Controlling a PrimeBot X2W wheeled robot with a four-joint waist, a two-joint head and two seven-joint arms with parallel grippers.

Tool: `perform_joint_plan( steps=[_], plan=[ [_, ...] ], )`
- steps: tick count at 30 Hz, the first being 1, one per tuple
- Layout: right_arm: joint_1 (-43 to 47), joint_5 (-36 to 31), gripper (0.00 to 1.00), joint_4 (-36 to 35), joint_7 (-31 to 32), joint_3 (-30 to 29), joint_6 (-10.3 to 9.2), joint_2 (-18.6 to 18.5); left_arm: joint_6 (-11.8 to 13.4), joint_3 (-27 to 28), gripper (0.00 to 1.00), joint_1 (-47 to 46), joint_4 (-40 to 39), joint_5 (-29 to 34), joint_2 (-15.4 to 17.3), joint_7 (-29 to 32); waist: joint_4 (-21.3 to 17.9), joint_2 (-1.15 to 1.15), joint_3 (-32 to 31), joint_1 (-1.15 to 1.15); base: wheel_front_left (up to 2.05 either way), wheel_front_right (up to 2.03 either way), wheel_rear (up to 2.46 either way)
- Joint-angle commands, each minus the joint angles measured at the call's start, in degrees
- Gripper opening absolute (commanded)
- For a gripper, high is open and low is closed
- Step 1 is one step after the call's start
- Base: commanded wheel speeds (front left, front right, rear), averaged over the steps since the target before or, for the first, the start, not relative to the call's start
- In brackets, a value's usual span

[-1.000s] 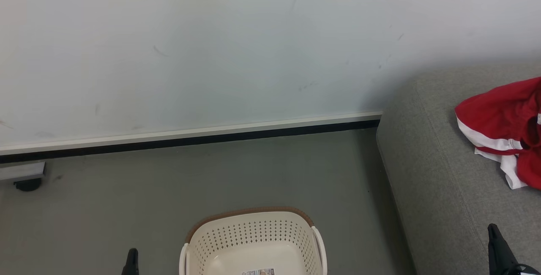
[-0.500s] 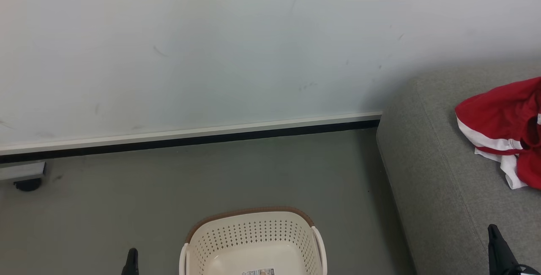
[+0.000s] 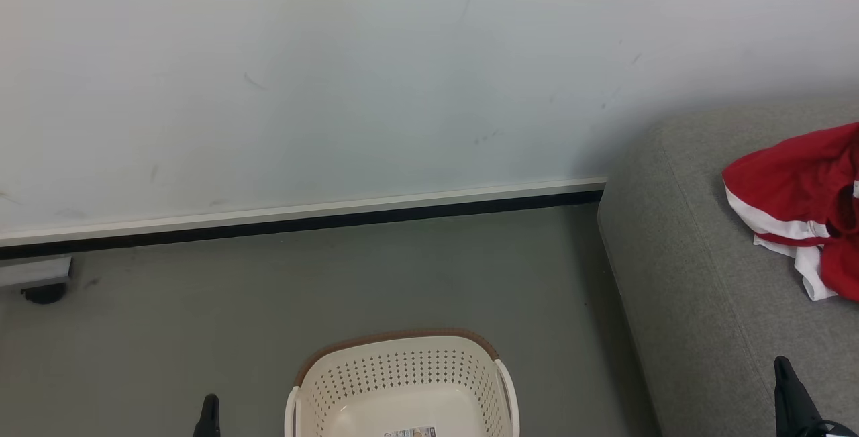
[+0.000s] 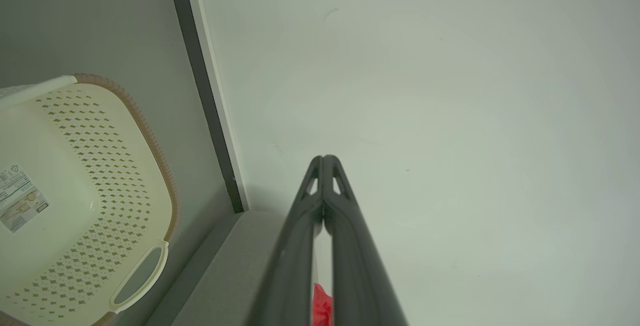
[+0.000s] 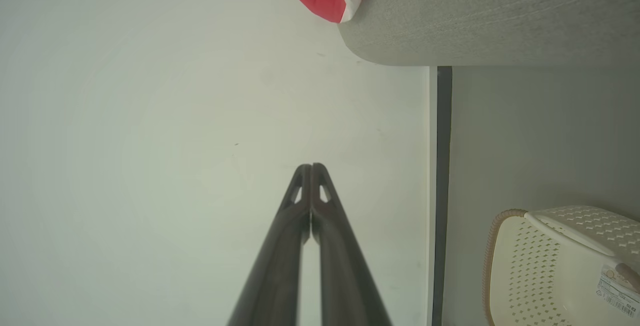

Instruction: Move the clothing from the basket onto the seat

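The left tool (image 3: 211, 402), fingers pressed together on nothing, flanks the oval cream-white perforated plastic basket (image 3: 402, 366), while the soft red white-striped clothing (image 3: 792, 195) lies on the large light grey fabric-upholstered seat (image 3: 671, 276), beyond the right tool (image 3: 782, 366), likewise closed and gripping nothing.

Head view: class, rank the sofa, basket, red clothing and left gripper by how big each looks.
1. sofa
2. basket and clothing: about alike, both cut off by the frame, so not ranked apart
3. left gripper, a small dark tip
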Motion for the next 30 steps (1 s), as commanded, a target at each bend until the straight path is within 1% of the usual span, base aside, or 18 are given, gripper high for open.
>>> perform_joint_plan(
  steps=[1, 30],
  plan=[
    [0.0, -0.1, 0.00, 0.0, 0.2, -0.1, 0.02, 0.1, -0.1, 0.2, 0.00, -0.5, 0.2, 0.1, 0.0, 0.3, 0.0, 0.00, 0.0, 0.00, 0.00, 0.00, 0.00],
    [-0.1, -0.4, 0.00, 0.0, 0.5, -0.4, 0.02, 0.4, -0.1, 0.3, 0.00, -0.5, 0.2, 0.2, -0.1, 0.3, 0.0, 0.00, 0.0, 0.00, 0.00, 0.00, 0.00]
  ],
)
